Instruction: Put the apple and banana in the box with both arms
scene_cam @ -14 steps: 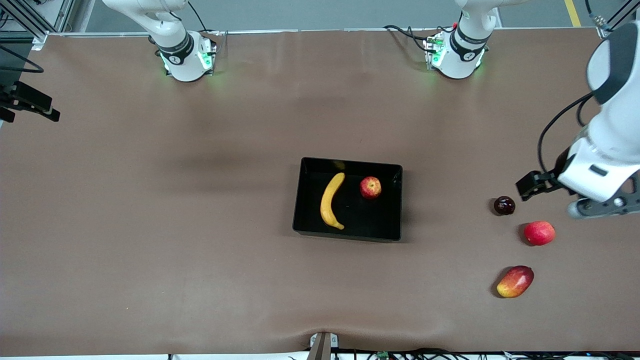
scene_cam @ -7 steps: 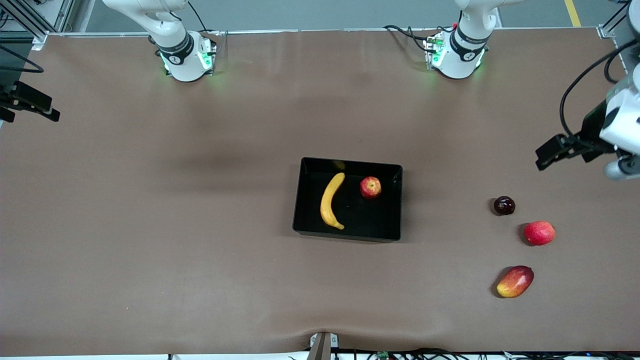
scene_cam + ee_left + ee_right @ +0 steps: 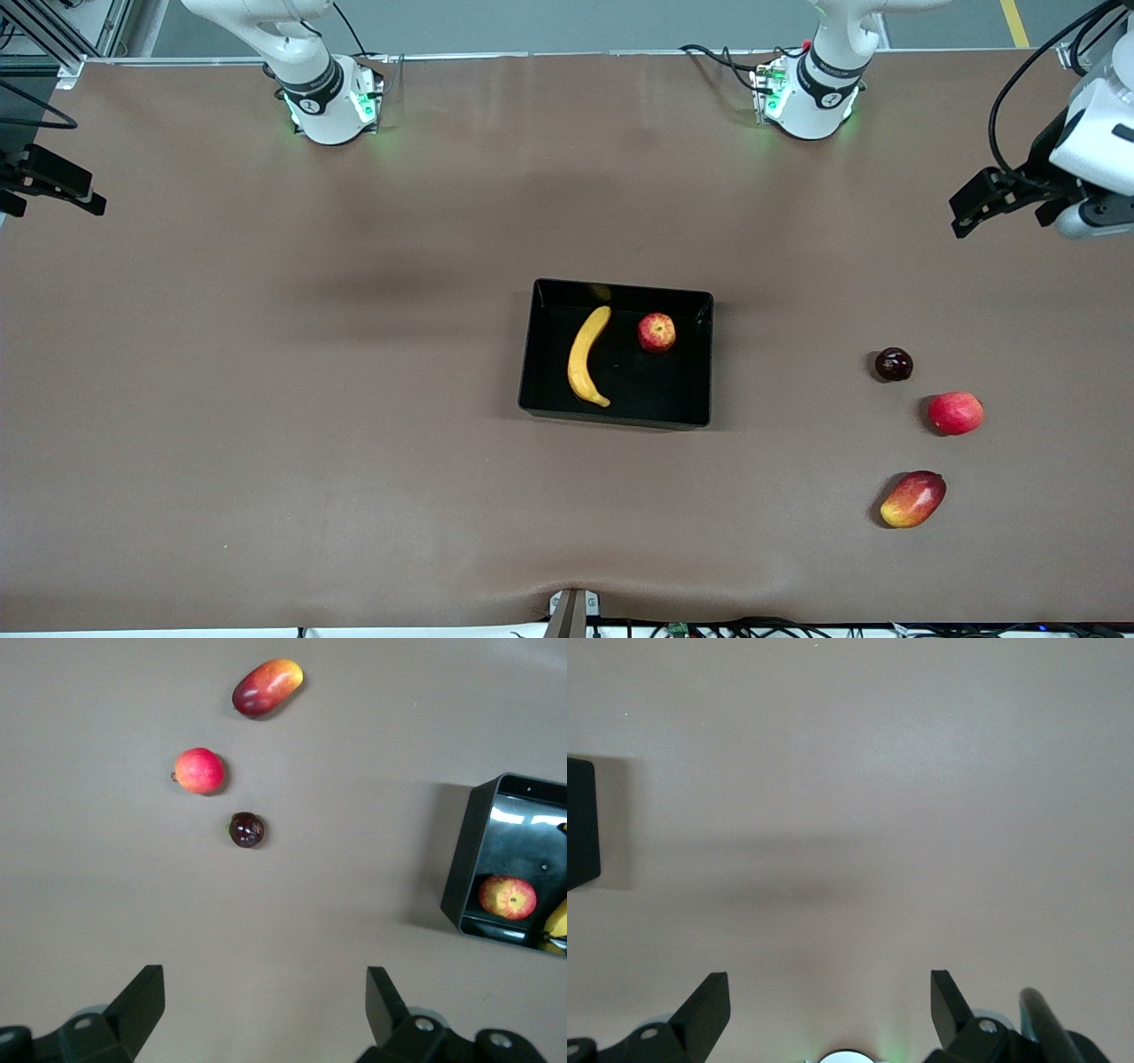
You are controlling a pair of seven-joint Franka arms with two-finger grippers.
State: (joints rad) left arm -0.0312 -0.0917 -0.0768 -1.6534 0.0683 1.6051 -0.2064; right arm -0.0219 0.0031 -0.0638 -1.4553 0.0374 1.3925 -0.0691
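Brown table [image 3: 266, 399]: box [image 3: 700, 372] holds banana [image 3: 585, 356], apple [image 3: 656, 332] (both grippers open).

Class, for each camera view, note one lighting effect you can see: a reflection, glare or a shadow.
Front view: the glossy black plastic box mirrors the yellow banana's tip on its wall. Left wrist view: white glare streaks on the box floor beside the small red apple. Right wrist view: a soft dark shadow band across the brown table.

Banana [image 3: 586, 357] and apple [image 3: 656, 332] side by side in the box [image 3: 700, 363], apple toward the left arm's end.
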